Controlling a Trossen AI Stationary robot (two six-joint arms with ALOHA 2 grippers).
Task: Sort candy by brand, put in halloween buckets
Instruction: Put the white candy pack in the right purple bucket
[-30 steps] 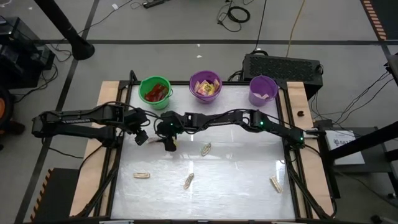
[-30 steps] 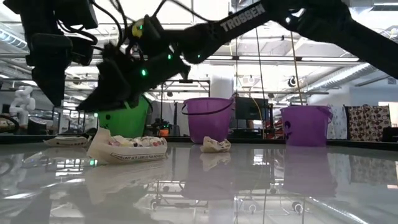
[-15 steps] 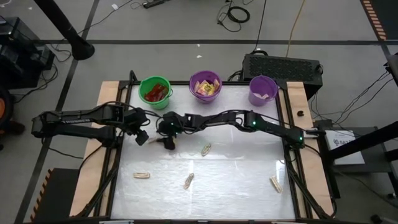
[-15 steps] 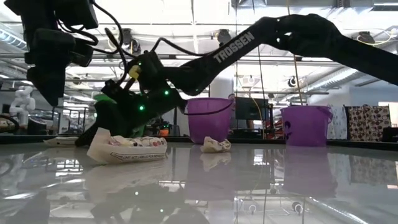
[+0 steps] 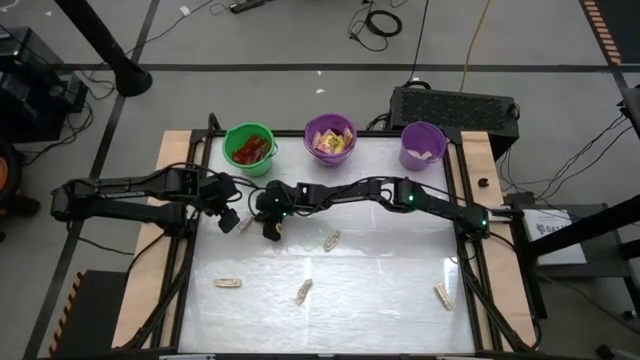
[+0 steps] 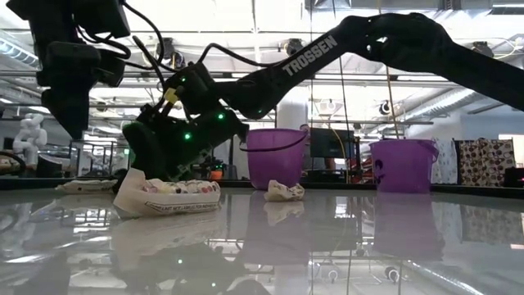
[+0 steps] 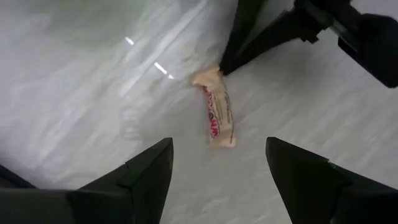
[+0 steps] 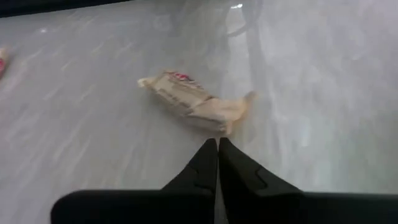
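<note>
On the glossy white table (image 5: 380, 270), the right gripper (image 8: 217, 146) has just snapped shut beside the tan wrapped candy (image 8: 189, 101), apparently missing it, while the left gripper (image 7: 217, 165) hovers open above.

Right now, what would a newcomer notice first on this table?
Both arms crowd the table's left-centre: the right tool, shut, tips at one end of a tan candy, with the left tool open just beside it. Behind stand the green bucket, deep purple bucket and lavender bucket.
</note>
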